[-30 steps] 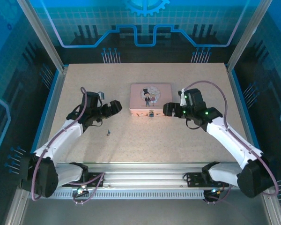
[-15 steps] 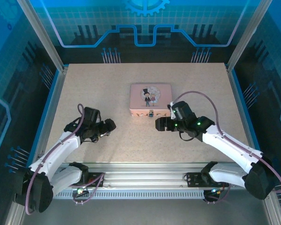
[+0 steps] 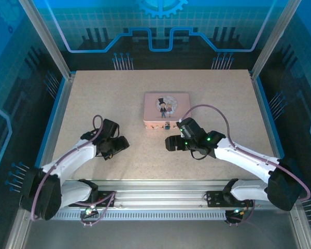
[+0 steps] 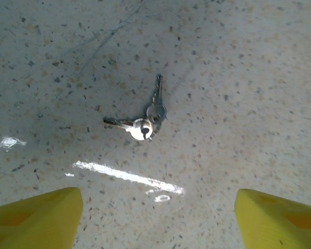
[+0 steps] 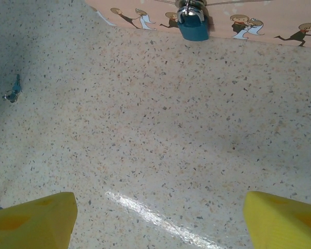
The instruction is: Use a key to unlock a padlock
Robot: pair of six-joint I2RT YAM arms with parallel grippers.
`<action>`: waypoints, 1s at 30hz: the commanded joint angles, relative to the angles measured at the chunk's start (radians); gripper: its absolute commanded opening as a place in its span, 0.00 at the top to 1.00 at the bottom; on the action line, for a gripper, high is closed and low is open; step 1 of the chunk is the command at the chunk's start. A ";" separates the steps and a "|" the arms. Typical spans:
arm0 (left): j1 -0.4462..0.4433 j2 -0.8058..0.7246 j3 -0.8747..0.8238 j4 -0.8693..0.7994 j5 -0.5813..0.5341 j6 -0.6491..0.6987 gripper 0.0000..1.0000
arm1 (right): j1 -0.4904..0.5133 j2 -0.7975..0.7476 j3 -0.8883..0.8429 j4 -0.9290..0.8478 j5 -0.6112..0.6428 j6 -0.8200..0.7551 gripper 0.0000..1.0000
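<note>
**A:** Where was the padlock?

**B:** The padlock (image 5: 193, 23) hung shut on the clasp of the pink box (image 5: 259, 15). It sat against the wall of the box that faced the desk's near edge, blue body downward. The box stood around the middle of the desk (image 3: 223, 93).

**A:** And the key?

**B:** The key (image 4: 142, 127) lay flat on the bare desk, its head against that of a second small key (image 4: 156, 101). It was left of the box and closer to the near edge, well apart from the padlock. From my right wrist it was a tiny glint (image 5: 13, 89) far off to the left.

**A:** What was your left pincer doing?

**B:** My left pincer (image 4: 158, 218) hung over the key with its yellow fingertips (image 4: 36, 218) spread wide. The key lay ahead of the gap between them and neither tip touched it. I held nothing in it.

**A:** And the right one?

**B:** My right pincer (image 5: 160, 218) was parted wide too, and empty. It was low over the desk between the box and the near edge, pointing down and to the left. A stretch of bare desk lay between its tips and the box.
</note>
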 commanded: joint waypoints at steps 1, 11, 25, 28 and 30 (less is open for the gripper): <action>-0.015 0.062 0.039 0.035 -0.042 0.004 0.29 | 0.013 0.000 0.000 -0.002 0.035 0.015 0.15; -0.015 0.233 0.130 0.037 -0.114 0.072 0.52 | 0.016 0.019 -0.012 0.017 0.032 0.039 0.15; -0.015 0.351 0.138 0.054 -0.115 0.116 0.72 | 0.017 -0.002 -0.026 0.010 0.045 0.051 0.15; -0.015 0.371 0.138 0.057 -0.115 0.128 0.84 | 0.016 -0.006 -0.026 0.009 0.046 0.053 0.15; -0.015 0.379 0.134 0.057 -0.111 0.134 0.93 | 0.016 -0.008 -0.026 0.007 0.051 0.053 0.15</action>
